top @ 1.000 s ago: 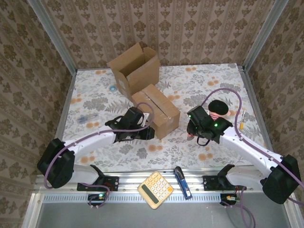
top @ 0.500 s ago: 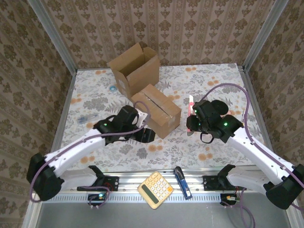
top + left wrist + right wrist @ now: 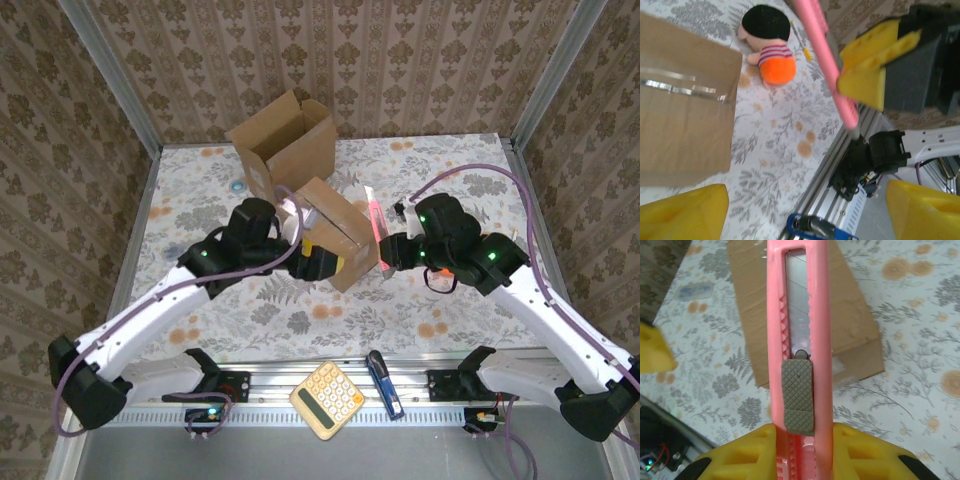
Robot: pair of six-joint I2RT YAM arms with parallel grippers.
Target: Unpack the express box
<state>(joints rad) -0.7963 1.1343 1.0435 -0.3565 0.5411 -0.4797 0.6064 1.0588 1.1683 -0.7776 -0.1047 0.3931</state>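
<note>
Sitting mid-table on the floral cloth (image 3: 200, 215), the taped express box (image 3: 340, 222) is lying just in front of an open cardboard carton (image 3: 285, 145). The left gripper (image 3: 322, 260) is spreading its jaws wide at the box's near end, gripping nothing, the box lying off toward one finger. The right gripper (image 3: 807, 447) is clamping a pink utility knife (image 3: 800, 330), blade out, by the box's right side.

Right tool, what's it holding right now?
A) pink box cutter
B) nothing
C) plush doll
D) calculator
A: the right tool is clamped on the handle end of the pink box cutter, whose blade end points out over the taped cardboard box.
</note>
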